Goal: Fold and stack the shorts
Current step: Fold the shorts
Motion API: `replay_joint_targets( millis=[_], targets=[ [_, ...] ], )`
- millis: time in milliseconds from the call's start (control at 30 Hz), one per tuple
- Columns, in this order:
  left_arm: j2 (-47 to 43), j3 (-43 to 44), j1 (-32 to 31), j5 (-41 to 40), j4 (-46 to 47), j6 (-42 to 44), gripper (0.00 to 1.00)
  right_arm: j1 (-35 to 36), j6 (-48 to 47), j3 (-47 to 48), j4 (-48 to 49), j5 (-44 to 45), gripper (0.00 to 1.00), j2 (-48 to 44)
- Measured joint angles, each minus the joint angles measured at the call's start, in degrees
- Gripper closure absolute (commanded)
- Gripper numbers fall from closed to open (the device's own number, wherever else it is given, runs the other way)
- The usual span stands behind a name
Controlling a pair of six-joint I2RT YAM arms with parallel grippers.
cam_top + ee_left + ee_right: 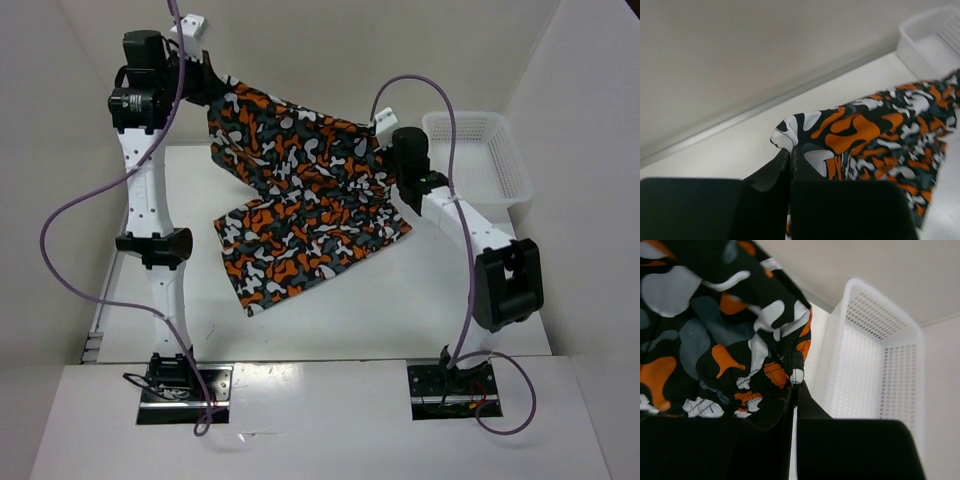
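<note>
The left gripper [208,82] is raised, its jaws clenched on a corner of the shorts [300,190]. In the left wrist view the two fingers meet with almost no gap, and a white and black tip of cloth sticks out just past them. From these jaws the shorts run off to the right and downward.

Between the two sets of jaws the cloth is stretched as a sloping sheet, higher at the left grip. Below that line a second fold hangs toward the table [420,310]. Its lowest edge seems to rest there, though the top view does not settle contact.

The right gripper [388,138] is lower, its jaws pinched on a gathered, puckered edge of the shorts. In the right wrist view the cloth bunches right at the fingertips and spreads up and left of them.

The basket [480,160] stands just right of the right jaws, apart from the shorts.
</note>
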Motion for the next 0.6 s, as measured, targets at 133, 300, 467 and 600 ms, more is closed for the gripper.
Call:
replay_joint_targets(
  millis=[133, 300, 467, 600],
  targets=[
    [-5.79, -8.39, -0.11, 3.63, -6.62, 0.02, 1.0, -0.02, -3.74, -3.45, -1.62, -2.71, 1.0, -6.95],
    [-18.93, -49.81, -1.01, 4.22, -2.62, -0.15, 1.0, -0.04, -8.24, -13.31, -5.62, -9.4, 1.0, -17.79],
    [-36.48, -92.3, -5.57, -0.87, 6.67, -0.11, 1.0, -0.04, -10.38, -21.79, -7.48, -13.51, 1.0, -22.47],
    [-45.31, -97.13, -7.06, -2.45, 10.19, -0.07, 1.0, -0.04, -13.64, -25.62, -10.08, -14.95, 1.0, -23.45]
  ],
)
